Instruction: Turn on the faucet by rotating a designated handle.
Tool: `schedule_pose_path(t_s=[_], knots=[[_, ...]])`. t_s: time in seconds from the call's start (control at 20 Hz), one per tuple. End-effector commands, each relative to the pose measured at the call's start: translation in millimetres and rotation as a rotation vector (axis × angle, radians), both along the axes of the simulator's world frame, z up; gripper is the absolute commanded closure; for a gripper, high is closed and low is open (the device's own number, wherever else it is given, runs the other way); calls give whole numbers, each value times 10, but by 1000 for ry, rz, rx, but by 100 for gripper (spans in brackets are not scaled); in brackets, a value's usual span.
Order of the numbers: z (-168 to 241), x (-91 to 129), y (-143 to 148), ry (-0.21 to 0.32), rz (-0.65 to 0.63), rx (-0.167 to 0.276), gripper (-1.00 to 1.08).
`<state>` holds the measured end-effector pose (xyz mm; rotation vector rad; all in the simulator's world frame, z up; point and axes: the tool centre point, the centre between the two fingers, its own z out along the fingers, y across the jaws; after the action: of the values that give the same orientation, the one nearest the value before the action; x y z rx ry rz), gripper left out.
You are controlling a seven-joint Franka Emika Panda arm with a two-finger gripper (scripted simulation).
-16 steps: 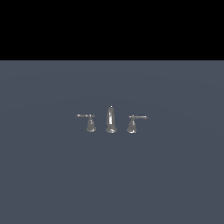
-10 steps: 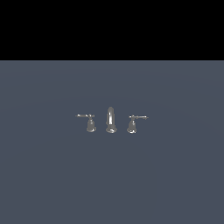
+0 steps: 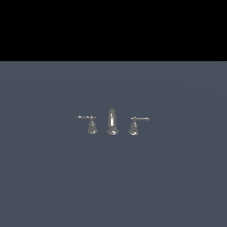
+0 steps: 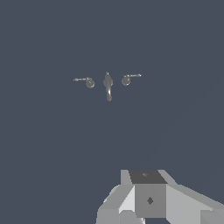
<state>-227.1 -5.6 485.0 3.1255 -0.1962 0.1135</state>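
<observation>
Nearest, gripper (image 4: 151, 199) body alone in wrist view, fingertips out of frame, jaw state impossible to tell; farther off, well apart, faucet (image 3: 112, 121) upright on grey floor (image 3: 53, 177); handle (image 3: 134, 125) at exterior view's right of spout, lever pointing right.

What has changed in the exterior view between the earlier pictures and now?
Only the small bright tip above the spout's top has gone from sight. The faucet stands in the same place, and the handle keeps its lever pointing toward the exterior view's right, as before. The twin handle is also unmoved. The arm does not appear in the exterior view at any of these moments, and nothing has been grasped.
</observation>
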Motion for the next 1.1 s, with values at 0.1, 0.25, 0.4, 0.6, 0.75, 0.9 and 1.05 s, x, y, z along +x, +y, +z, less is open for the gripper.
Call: schedule_pose_path(t_s=[0.1,0.25,0.4,0.6,0.75,0.9,1.05], knots=[[-249,184,51,3,-90,5,108],[-452,339,82,6,-165,8,108],[-664,504,102,8,-242,12,108],[-949,727,110,12,-346,17,108],[-1162,894,102,14,-423,21,108],[-1375,1060,82,17,-500,25,108],[-1586,1222,49,20,-577,29,108]])
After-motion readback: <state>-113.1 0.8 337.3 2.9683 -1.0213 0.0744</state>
